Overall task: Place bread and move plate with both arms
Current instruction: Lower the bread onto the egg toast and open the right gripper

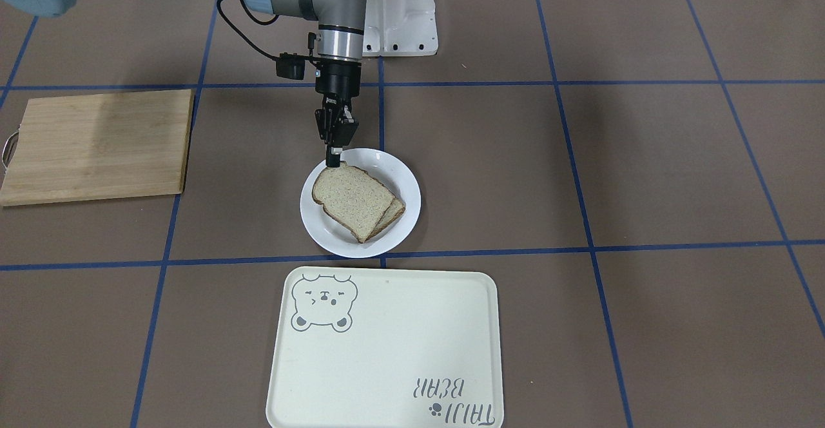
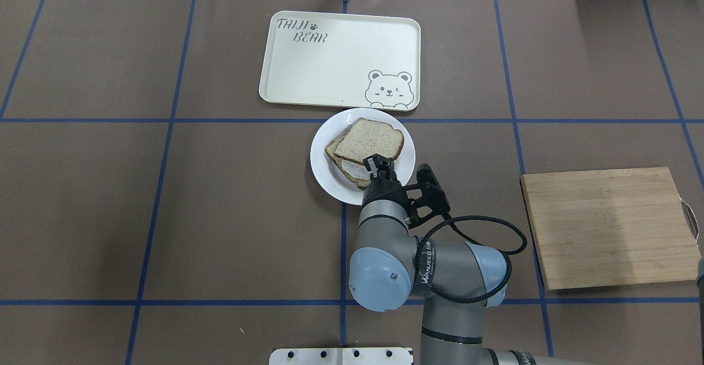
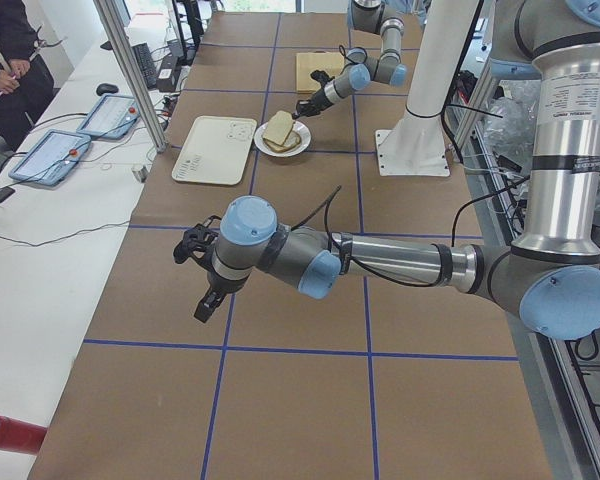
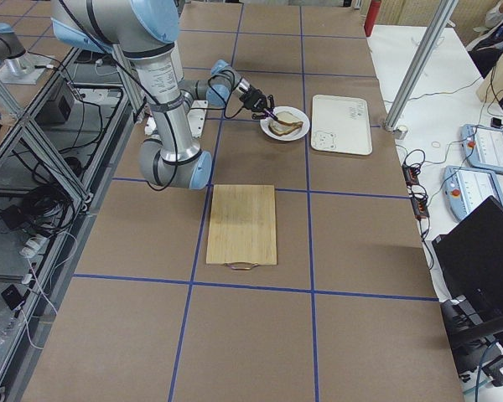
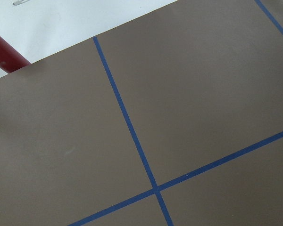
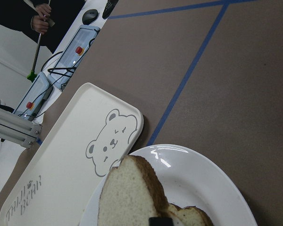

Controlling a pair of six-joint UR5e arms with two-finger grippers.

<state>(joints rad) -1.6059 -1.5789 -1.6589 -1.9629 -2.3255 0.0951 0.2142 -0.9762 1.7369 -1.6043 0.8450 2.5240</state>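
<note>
Eyes on the plate (image 1: 320,229), glossy white and round, flat on the brown table (image 1: 644,170). Right there on the plate, the bread (image 1: 351,197): plain-faced, brown-crusted, stacked askew over the egg-topped slice (image 1: 395,213), with a strip of white egg peeking out on the plate's robot side in the overhead view. Reaching in over the plate's robot-side rim, the right gripper (image 1: 334,156), pointed down at a slant, fingers drawn together and pinching the bread's crust at the corner nearest the robot. From the right wrist camera, that crust edge up close against a black fingertip, looking lifted a touch off the slice below. Just past the plate on the operators' side, the cream bear-print tray (image 1: 387,350), close but with a sliver of table between. Well off to the plate's side, on the robot's right, the wooden cutting board (image 1: 97,147), lying flat. Behind the plate, toward the robot, the white base stand (image 1: 403,25). And far from the plate, out toward the robot's left end of the table, the left gripper (image 3: 206,308), hanging high over bare brown surface. Spread wide open.
</note>
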